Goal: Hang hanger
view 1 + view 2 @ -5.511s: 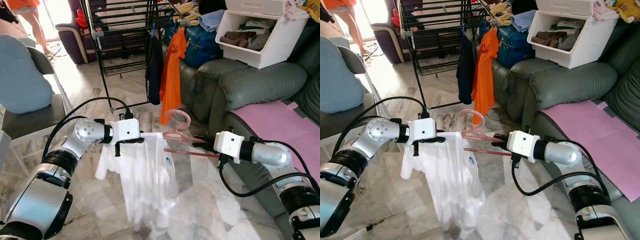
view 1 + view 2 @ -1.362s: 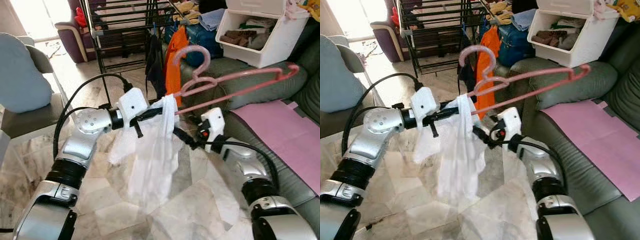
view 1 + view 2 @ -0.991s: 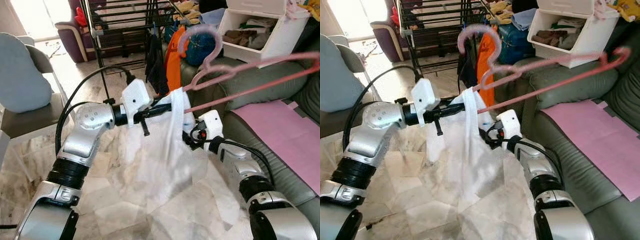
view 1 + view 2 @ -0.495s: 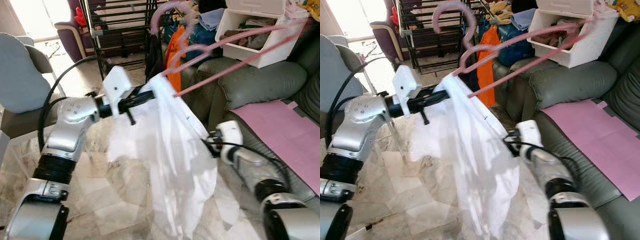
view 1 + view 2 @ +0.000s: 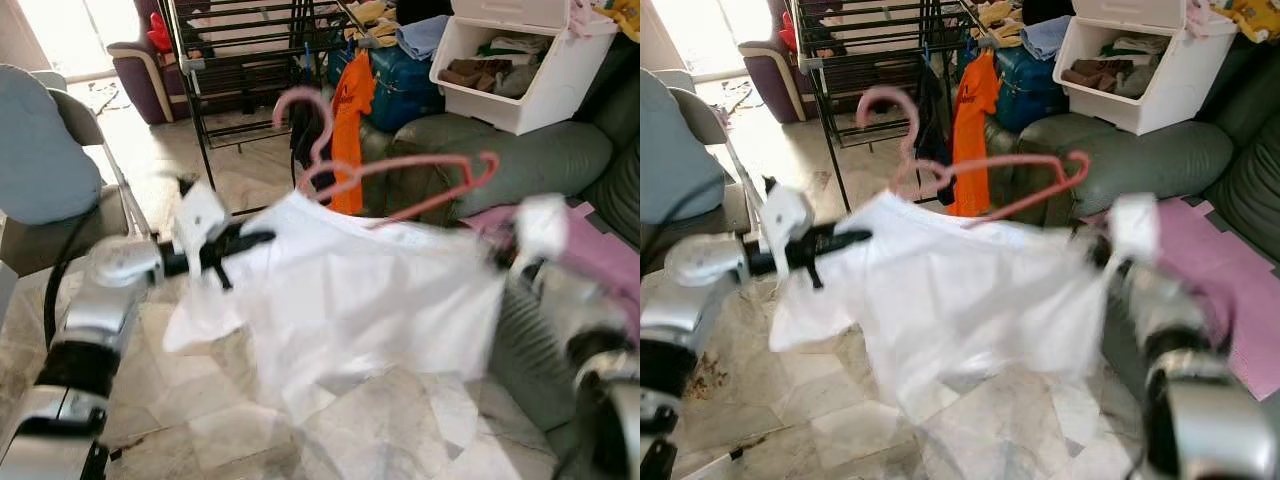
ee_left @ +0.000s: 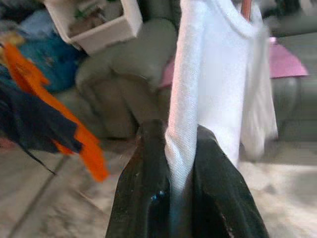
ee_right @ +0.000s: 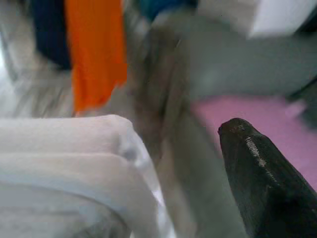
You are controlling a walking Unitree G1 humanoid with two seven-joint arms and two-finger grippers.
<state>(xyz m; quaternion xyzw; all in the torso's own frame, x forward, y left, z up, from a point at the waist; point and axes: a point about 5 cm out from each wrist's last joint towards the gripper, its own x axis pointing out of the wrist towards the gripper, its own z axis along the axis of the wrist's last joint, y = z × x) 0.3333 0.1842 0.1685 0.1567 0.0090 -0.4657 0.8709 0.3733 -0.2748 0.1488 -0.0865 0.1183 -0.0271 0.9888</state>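
Left gripper holds a white cotton T-shirt [image 5: 380, 300] spread wide, over the marble floor [image 5: 200, 400] in front of the black metal drying rack [image 5: 240, 60]. Left gripper [image 6: 173, 163] is clamped on a fold of the shirt's left edge; its wrist view shows the cloth pinched between both black fingers [image 6: 143, 188]. Right gripper [image 5: 500, 262] is at the shirt's right edge, heavily motion-blurred; its wrist view shows one black finger [image 7: 262, 173] with white fabric next to it, so it is open, not closed on the cloth. Pink plastic hanger [image 5: 400, 180] sits at the shirt's top edge, hook [image 5: 300, 105] up and tilted toward the rack, not on any rail. Orange shirt [image 5: 350, 130] and dark garment [image 5: 308, 135] hang from the rack behind it. Grey sofa [image 5: 520, 160] with pink sheet [image 5: 1230, 290] on the right, white storage bin [image 5: 520, 60] on top.
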